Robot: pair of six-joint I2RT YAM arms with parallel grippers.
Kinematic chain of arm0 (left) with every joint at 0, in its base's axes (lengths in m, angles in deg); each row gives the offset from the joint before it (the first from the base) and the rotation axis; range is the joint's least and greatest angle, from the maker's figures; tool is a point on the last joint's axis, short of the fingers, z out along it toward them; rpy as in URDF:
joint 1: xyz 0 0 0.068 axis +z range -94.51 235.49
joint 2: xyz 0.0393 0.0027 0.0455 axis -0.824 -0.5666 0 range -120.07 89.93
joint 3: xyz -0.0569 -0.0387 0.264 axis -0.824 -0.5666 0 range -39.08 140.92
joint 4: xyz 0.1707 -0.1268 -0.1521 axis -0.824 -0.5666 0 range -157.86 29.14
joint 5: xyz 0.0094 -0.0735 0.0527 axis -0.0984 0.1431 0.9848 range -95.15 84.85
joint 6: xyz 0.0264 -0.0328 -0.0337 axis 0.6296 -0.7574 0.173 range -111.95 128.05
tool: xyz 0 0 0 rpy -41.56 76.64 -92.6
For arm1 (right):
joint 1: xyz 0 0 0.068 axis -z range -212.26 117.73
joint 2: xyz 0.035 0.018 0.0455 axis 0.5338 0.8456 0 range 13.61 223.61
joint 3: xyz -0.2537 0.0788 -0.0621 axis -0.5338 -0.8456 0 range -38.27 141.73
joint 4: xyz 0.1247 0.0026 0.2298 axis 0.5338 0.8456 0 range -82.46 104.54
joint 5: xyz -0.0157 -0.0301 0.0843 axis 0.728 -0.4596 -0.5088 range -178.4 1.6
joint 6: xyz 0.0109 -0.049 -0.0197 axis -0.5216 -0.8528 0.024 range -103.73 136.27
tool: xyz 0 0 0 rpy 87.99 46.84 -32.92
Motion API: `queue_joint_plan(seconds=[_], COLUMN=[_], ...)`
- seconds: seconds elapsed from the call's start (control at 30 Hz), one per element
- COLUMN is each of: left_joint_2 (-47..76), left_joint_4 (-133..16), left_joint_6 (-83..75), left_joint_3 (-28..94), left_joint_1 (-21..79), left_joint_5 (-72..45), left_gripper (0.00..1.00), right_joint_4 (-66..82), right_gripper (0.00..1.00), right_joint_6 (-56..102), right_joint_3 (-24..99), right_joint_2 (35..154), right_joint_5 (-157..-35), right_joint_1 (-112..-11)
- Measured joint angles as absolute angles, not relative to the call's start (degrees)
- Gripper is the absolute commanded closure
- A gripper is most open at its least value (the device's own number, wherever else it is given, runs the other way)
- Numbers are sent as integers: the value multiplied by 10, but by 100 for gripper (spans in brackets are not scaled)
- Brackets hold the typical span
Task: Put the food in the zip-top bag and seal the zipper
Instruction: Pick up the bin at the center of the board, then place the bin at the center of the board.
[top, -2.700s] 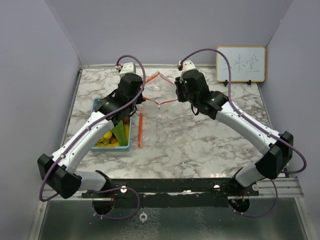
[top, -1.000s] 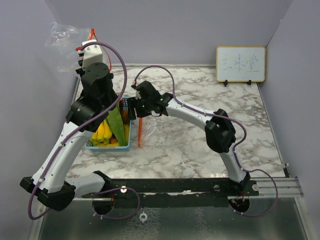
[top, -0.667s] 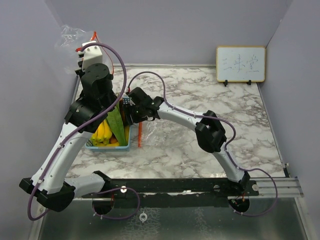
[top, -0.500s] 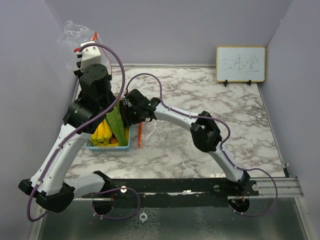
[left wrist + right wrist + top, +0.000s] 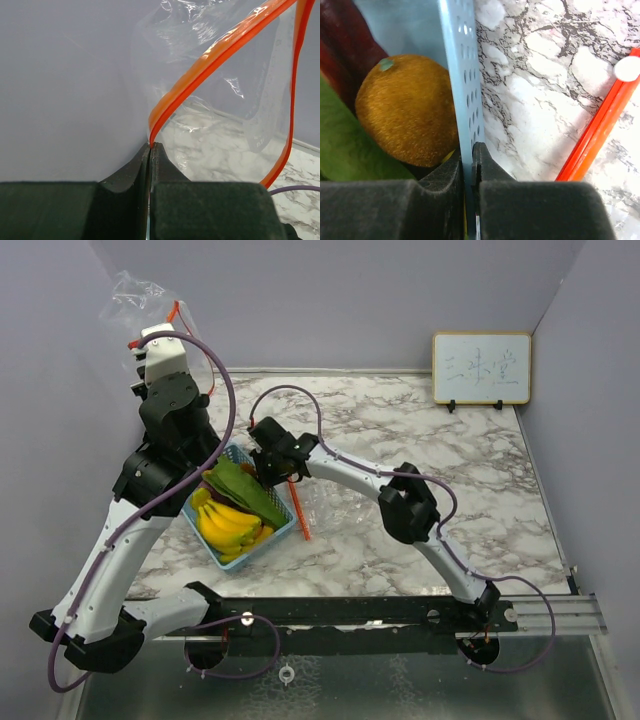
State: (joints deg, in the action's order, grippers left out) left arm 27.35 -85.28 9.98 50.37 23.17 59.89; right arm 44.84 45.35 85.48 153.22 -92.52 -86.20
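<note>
**Top view.** Half a second before, the light-blue perforated plastic basket [image 5: 262, 545] stood square to the edges of the marble-patterned table [image 5: 450, 460]. It now lay skewed, with its near end swung toward the centre. My right hand [image 5: 262, 466] was clamped on the basket's far-right wall, so I judged that this hand had turned it. My left hand [image 5: 150, 333] held the clear zip-top plastic bag [image 5: 135, 295] high beside the left wall, above the basket and well apart from it.

All the food was in the basket and none in the bag, so the turn was preparation only. I judged it brought the food nearer to where the bag could be lowered.

- The long dark-green vegetable [image 5: 245, 490] lay with its long axis from far-left to near-right, along the basket's longer side.
- The bunch of yellow bananas [image 5: 230, 525] lay beside it on the near-left, pointing much the same way.
- A loose orange zipper strip [image 5: 300, 515] lay on the table just beside the basket, on the same diagonal.

**Left wrist view.** My left hand [image 5: 150, 150] was pinched tight on the bag's orange zipper band [image 5: 215, 55]. The band rose up and to the right from the fingertips. Its two tracks were parted, so the mouth stood open.

**Right wrist view.** My right hand [image 5: 470, 152] gripped the basket wall [image 5: 462, 65], one finger inside and one outside. A round orange fruit [image 5: 405, 110] touched the wall's inner face.
</note>
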Motion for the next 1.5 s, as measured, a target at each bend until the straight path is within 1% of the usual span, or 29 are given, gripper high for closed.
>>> queue_joint_plan(seconds=[0.23, 0.37, 0.47, 0.6, 0.8, 0.97, 1.07, 1.3, 1.5], left_joint_2=[270, 265, 261, 257, 253, 235, 216, 171, 161], left_joint_4=[-833, -827, -826, -825, -823, -824, -824, -828, -831], left_joint_6=[106, 106, 105, 101, 94, 82, 79, 74, 62], left_joint_3=[504, 504, 509, 524, 532, 538, 545, 560, 561], left_joint_1=[232, 232, 232, 232, 232, 232, 232, 232, 232], left_joint_5=[599, 598, 598, 598, 589, 570, 554, 513, 487], left_gripper=[100, 100, 100, 100, 100, 100, 100, 100, 100], right_joint_4=[462, 492, 497, 497, 488, 475, 484, 491, 488], right_gripper=[98, 98, 98, 98, 98, 98, 98, 98, 98], right_joint_6=[429, 417, 418, 419, 413, 399, 384, 353, 328], right_joint_3=[864, 864, 833, 765, 666, 529, 476, 443, 396], right_joint_2=[1528, 1504, 1454, 1351, 1195, 1082, 1047, 1005, 956], right_joint_5=[-909, -907, -908, -911, -915, -924, -916, -891, -849], right_joint_1=[-865, -859, -849, -810, -696, -571, -506, -421, -343])
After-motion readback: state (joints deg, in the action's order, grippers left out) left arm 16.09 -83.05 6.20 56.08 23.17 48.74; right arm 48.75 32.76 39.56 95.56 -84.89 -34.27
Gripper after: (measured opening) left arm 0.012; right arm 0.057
